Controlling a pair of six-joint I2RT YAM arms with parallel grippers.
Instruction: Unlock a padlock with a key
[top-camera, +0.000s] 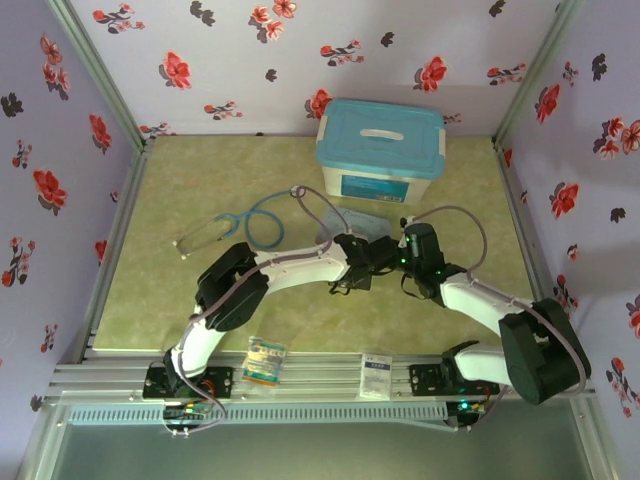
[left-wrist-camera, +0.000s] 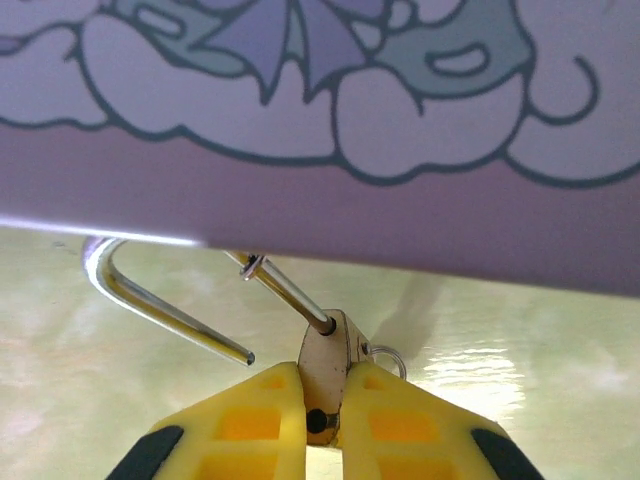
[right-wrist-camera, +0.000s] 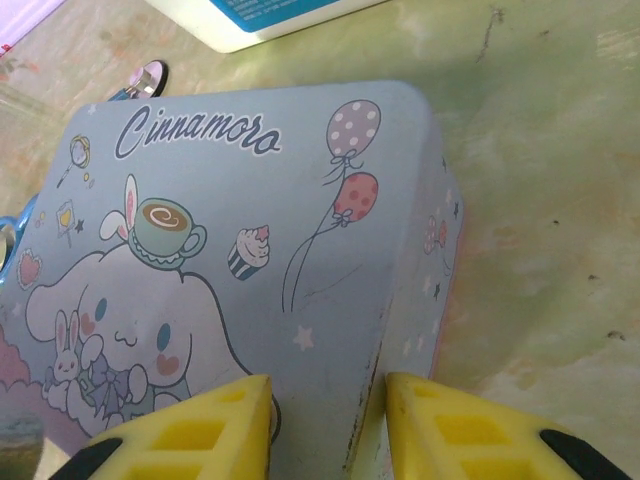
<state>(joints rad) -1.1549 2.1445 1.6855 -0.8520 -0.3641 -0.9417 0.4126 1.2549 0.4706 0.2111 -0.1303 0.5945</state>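
The top external camera looks steeply down from above and behind the arms over the whole table (top-camera: 180, 300). Both wrist cameras sit close to the cartoon tin (right-wrist-camera: 250, 230) (left low beside it, right above its lid).

Tin (right-wrist-camera: 250, 260) mid-table, box (top-camera: 380, 150) just behind, stethoscope (top-camera: 250, 215) to its left, two packets (top-camera: 264, 360) at near edge.
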